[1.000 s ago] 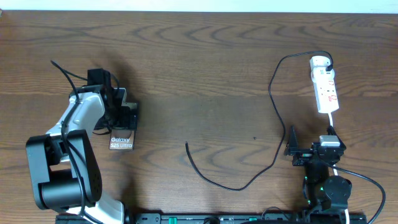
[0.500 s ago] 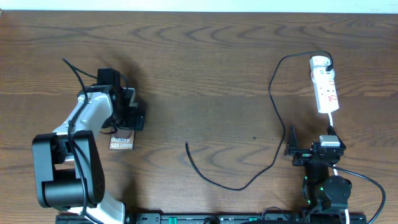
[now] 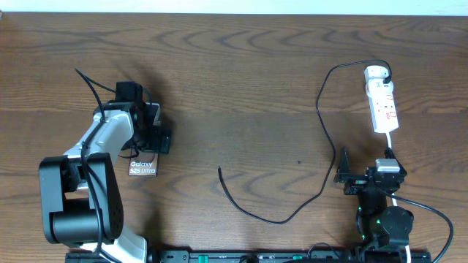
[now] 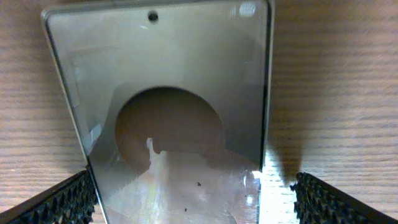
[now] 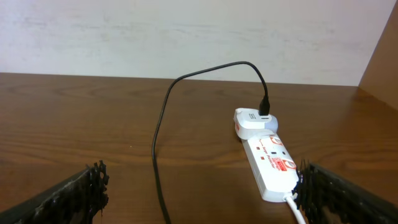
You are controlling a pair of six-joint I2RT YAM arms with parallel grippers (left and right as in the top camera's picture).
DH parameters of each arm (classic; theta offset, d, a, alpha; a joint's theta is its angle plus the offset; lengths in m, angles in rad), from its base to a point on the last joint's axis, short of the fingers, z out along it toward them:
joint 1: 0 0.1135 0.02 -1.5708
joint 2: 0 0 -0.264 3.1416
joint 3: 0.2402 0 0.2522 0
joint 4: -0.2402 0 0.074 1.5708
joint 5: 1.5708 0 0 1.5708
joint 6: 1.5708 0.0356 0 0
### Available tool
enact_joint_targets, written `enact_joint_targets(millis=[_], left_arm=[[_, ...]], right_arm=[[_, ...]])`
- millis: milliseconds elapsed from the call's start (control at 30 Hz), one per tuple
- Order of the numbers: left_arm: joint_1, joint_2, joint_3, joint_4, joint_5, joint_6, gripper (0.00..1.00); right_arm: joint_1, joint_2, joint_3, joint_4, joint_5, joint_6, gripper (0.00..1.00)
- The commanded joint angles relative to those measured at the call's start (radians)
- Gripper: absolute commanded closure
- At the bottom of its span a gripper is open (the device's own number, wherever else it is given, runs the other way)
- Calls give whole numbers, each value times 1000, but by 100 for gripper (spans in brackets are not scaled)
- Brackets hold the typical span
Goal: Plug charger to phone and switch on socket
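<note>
The phone [image 3: 142, 167] lies flat on the table at the left, its white lettering showing. In the left wrist view the phone [image 4: 168, 106] fills the frame between my fingers. My left gripper [image 3: 151, 136] hovers over its far end, open and straddling it, with a gap on the right side. The charger [image 3: 319, 117] runs as a thin black cable from a white adapter on the socket [image 3: 382, 102] down the table. Its free tip [image 3: 219, 169] rests mid-table. My right gripper [image 3: 363, 174] stands open near the front edge, the socket [image 5: 270, 162] ahead of it.
The socket's white cord [image 3: 390, 142] runs toward the right arm's base. The charger cable [image 5: 158, 143] crosses the wood to the left of my right gripper. A pale wall [image 5: 186, 37] rises behind the table's far edge.
My left arm has shifted a little to the right over the phone, and is still moving slowly. The right arm, cable and socket have not moved.
</note>
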Motion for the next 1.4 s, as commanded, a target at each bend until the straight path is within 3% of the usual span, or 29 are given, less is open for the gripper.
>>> enact_joint_targets(millis=[0, 1367], left_arm=[[2, 8, -18, 8, -12, 8, 2], [4, 8, -34, -18, -39, 9, 2]], right_arm=[[0, -4, -1, -4, 5, -8, 1], [0, -4, -1, -4, 5, -8, 1]])
